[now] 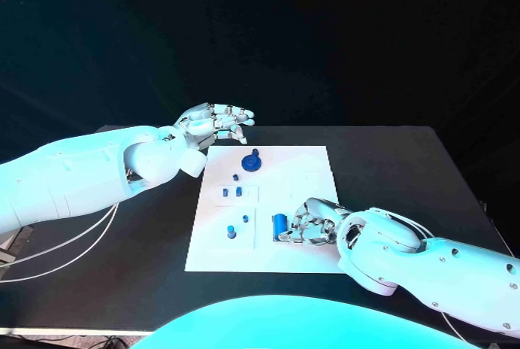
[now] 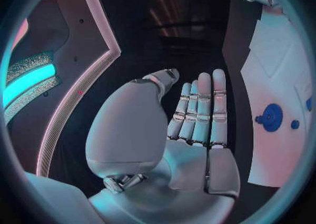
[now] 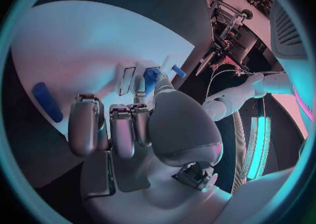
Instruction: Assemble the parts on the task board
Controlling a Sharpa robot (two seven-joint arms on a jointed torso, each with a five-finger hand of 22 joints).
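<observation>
Blue cylindrical part (image 1: 281, 226) lies lengthwise just beside the right hand (image 1: 314, 223), whose curled fingers' hold is unclear; left hand (image 1: 215, 123) hovers open, farther.

Head camera looks down on the counter (image 1: 433, 161) from above; each wrist camera sits close behind its fingers, both seemingly sharing the task board (image 1: 284, 213)

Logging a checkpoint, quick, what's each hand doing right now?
Left hand: open, fingers straight, holding nothing, off the far left corner of the white board.
Right hand: over the board beside a blue part; grip cannot be told.
</observation>
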